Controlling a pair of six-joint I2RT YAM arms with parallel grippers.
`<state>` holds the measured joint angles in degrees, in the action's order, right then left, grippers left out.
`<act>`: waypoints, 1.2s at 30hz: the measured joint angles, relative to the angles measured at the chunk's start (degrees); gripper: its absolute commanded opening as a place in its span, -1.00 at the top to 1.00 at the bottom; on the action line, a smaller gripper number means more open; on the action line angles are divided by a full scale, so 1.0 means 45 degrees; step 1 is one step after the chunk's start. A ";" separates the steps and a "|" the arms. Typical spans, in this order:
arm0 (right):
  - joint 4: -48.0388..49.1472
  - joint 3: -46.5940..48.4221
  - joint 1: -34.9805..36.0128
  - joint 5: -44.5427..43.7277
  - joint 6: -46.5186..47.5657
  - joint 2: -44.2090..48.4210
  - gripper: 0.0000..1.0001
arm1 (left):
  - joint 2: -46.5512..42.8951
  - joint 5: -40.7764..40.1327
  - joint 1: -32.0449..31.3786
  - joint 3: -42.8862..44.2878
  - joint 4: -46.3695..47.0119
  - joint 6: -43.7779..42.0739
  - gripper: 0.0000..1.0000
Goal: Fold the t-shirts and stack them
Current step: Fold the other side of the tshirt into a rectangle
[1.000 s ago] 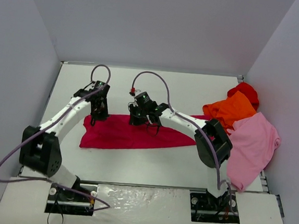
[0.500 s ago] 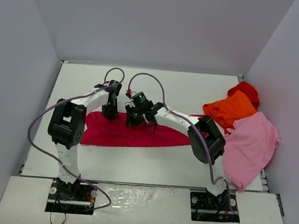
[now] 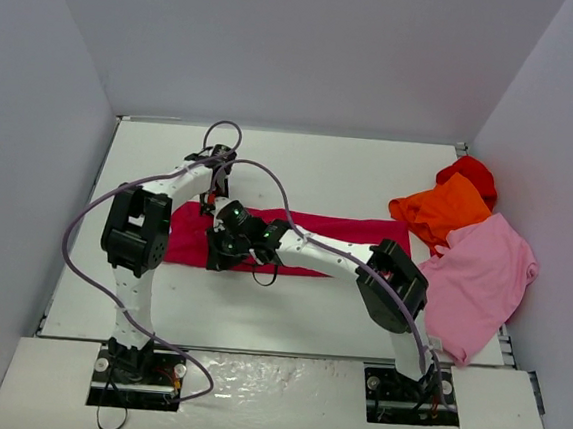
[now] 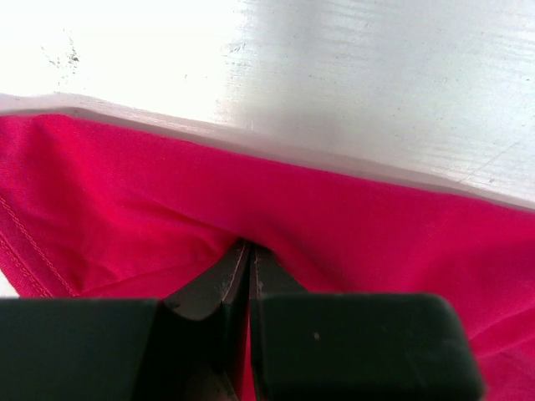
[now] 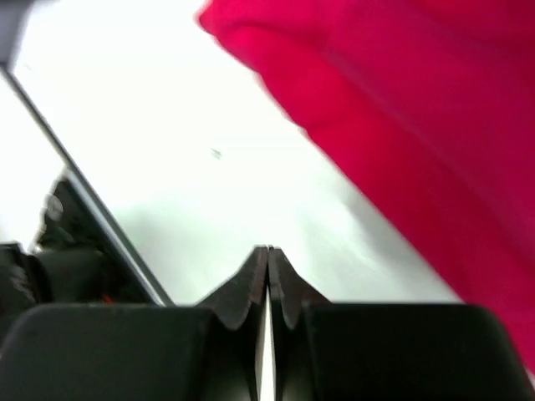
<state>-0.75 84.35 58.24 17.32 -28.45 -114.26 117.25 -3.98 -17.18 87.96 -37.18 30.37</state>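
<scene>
The crimson t-shirt [image 3: 335, 234] lies as a long flat band across the middle of the table. My left gripper [image 3: 210, 200] is at its far left edge, shut on a fold of the crimson cloth [image 4: 376, 234]; its tips [image 4: 247, 244] are buried in the fabric. My right gripper [image 3: 221, 257] is over the shirt's near left part, shut and empty [image 5: 267, 249], above bare table, with the crimson cloth [image 5: 435, 125] to its upper right. The orange shirt [image 3: 442, 213], bright red shirt [image 3: 469, 173] and light pink shirt [image 3: 482, 277] lie heaped at the right.
The white table [image 3: 300, 171] is walled in by grey panels on the left, back and right. The pink shirt hangs over the table's right front corner. Both arms cross close together over the left half of the crimson shirt.
My left gripper has moved right along the shirt's far edge. My right gripper has moved left and nearer. The crimson shirt is now a narrower, straighter band that reaches farther right.
</scene>
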 measured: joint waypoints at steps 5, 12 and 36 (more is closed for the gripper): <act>0.0265 0.0438 0.0387 -0.0528 0.0028 -0.0566 1.00 | -0.0237 0.0550 0.0142 -0.0377 0.0409 0.0053 1.00; 0.0483 0.1161 0.0410 -0.0793 0.0952 -0.1349 1.00 | -0.0951 0.1189 0.0587 -0.1511 0.1375 0.0265 1.00; 0.0697 0.2734 0.0146 -0.2309 0.3370 -0.3546 1.00 | -0.1723 0.1552 0.1382 -0.2780 0.2026 0.0627 1.00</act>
<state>2.39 96.65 58.90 6.93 -13.28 -130.21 109.50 3.00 -10.96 75.45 -28.07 33.19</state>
